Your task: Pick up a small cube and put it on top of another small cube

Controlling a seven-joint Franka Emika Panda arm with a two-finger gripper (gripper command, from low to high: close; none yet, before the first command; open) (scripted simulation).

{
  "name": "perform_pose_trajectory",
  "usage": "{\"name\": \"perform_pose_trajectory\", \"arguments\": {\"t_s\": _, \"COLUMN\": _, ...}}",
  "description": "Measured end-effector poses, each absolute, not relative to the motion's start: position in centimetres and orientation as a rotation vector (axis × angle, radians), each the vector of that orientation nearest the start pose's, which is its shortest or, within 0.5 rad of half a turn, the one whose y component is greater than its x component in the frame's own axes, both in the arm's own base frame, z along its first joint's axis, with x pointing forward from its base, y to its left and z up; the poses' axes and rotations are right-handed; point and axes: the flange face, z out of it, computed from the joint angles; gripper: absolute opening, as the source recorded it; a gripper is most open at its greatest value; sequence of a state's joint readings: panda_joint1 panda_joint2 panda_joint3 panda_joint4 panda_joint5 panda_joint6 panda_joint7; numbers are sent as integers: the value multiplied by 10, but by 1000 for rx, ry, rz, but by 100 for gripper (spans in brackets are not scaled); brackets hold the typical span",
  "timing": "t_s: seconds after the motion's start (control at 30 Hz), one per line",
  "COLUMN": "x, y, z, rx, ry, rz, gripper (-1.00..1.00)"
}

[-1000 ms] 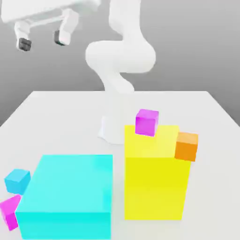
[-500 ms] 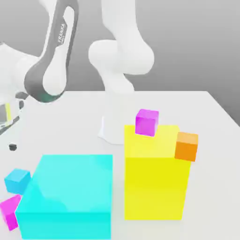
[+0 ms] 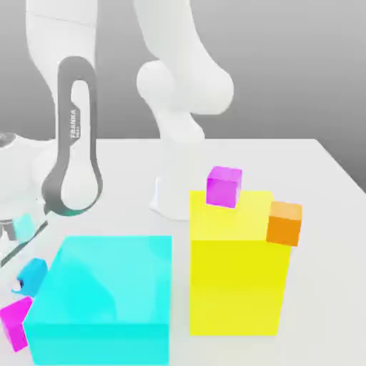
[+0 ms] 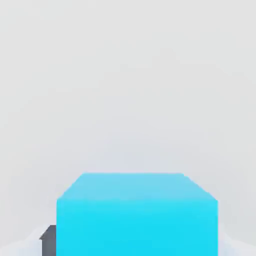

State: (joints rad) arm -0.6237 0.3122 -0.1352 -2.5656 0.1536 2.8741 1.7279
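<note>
A small cyan cube [image 3: 34,272] sits on the white table at the exterior view's left, just left of a big cyan block. My gripper [image 3: 25,283] has come down around it and stands open, with one dark fingertip [image 3: 17,287] low beside the cube. In the hand view the cyan cube [image 4: 137,215] is very close, and a dark finger pad [image 4: 48,239] shows at its side. Other small cubes are a magenta one [image 3: 14,322] on the table in front of the cyan cube, a magenta one [image 3: 224,186] on the yellow block, and an orange one [image 3: 284,223] at that block's right edge.
The big cyan block [image 3: 107,297] stands right beside the small cyan cube. A taller yellow block [image 3: 236,279] stands to its right. The arm's white base [image 3: 171,193] rises behind them. The table's left edge [image 3: 14,179] is close to my hand.
The arm swung down from high at the upper left. My hand dropped to table level and now straddles the small cyan cube. The cubes and blocks have not moved.
</note>
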Motion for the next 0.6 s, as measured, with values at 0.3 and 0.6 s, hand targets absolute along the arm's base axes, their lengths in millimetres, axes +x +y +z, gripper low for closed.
{"name": "perform_pose_trajectory", "arguments": {"t_s": 0.3, "x": 397, "y": -293, "z": 236, "rx": -1368, "ry": 2825, "rz": 0, "gripper": -100}}
{"name": "perform_pose_trajectory", "arguments": {"t_s": 0.6, "x": 430, "y": -280, "z": 196, "rx": -1579, "ry": 2715, "rz": -2, "gripper": 100}}
